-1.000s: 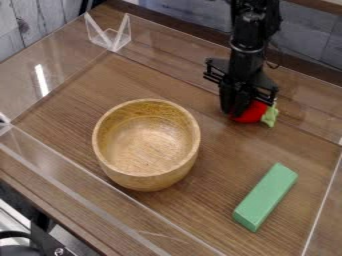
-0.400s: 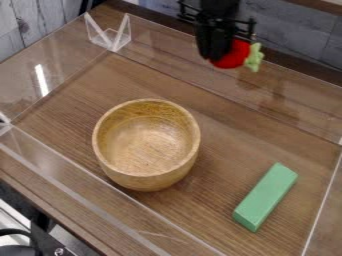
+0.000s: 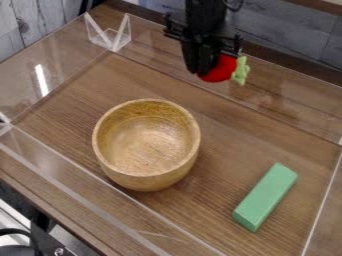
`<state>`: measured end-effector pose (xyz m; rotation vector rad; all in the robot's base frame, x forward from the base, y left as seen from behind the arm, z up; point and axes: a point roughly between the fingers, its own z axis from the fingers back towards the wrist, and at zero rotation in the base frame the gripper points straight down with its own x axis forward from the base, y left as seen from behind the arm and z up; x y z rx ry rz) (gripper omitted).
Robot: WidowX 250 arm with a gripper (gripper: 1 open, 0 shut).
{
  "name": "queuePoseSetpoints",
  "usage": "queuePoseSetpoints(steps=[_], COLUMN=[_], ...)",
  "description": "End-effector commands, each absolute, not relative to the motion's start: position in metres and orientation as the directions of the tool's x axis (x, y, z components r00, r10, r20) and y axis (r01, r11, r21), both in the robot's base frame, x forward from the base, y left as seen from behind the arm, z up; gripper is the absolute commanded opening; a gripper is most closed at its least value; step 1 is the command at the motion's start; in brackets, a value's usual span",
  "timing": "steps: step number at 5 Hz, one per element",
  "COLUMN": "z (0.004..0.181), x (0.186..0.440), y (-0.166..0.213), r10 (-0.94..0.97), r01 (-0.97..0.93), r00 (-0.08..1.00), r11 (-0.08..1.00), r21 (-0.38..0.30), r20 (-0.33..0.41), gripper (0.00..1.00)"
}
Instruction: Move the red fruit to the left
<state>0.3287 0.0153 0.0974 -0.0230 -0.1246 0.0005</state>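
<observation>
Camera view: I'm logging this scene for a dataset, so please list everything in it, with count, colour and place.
red fruit: one, bright red with a green leafy cap, held off the table at the back, right of centre.
wooden bowl: one, light wood, empty, centre of the table.
green block: one, green, lying flat, front right.
clear walls: transparent panels around the tabletop.
table: one, dark wood grain.
gripper: one, black, pointing down, shut on the red fruit.

We saw a dark wooden table [image 3: 267,130] under clear plastic walls [image 3: 54,90], with grey planking [image 3: 294,30] at upper right
</observation>
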Motion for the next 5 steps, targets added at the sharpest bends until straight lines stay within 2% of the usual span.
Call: queuePoseSetpoints(steps=[1, 2, 4, 5], z=[0.118, 0.115, 0.128, 0.118], x=[0.333, 0.334, 0.325, 0.321], y=[0.012, 0.008, 0.025, 0.037], r10=[0.02, 0.029, -0.03, 0.053], r01=[-0.018, -0.027, 0.034, -0.052], r00=[0.979, 0.978, 0.978, 0.977], r11=[1.0, 1.0, 0.999, 0.999], r21=[-0.015, -0.014, -0.016, -0.014], r20=[0.203, 0.204, 0.205, 0.205], gripper=[0.0, 0.0, 0.0, 0.0])
